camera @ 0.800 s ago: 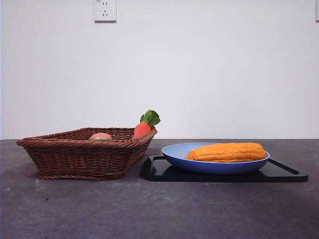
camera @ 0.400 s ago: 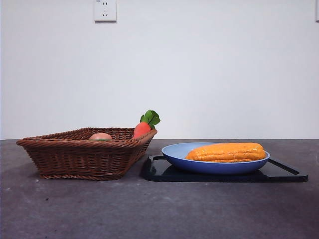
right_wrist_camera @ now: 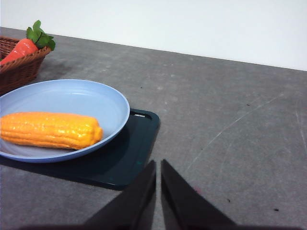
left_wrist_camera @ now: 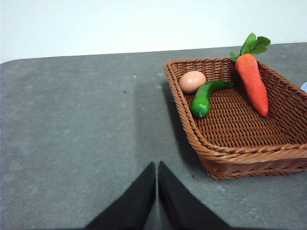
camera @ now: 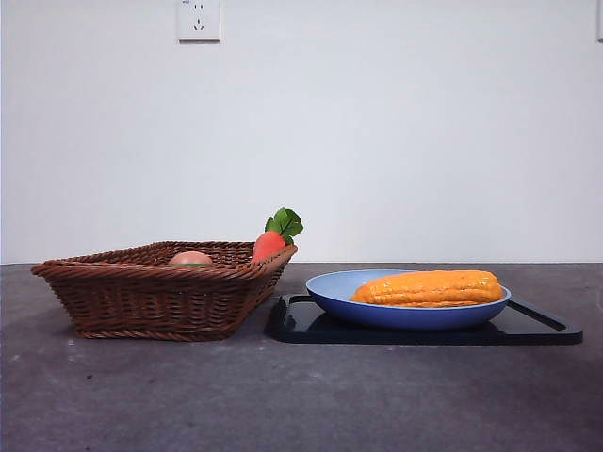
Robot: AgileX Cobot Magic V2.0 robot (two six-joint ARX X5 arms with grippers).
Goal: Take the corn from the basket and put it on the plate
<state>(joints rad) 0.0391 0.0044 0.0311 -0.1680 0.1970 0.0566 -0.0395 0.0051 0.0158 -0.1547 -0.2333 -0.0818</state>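
Your left gripper hangs over bare table beside the basket, jaws pressed together on nothing. Your right gripper is likewise closed and empty, near the black tray. The corn lies flat in the plate on that tray; a carrot, pepper and egg sit in the basket.

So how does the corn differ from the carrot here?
The corn lies flat on the blue plate; the carrot leans in the wicker basket. The corn is yellow-orange, ridged and blunt; the carrot is red-orange, smooth, tapered, with green leaves. Neither is held.
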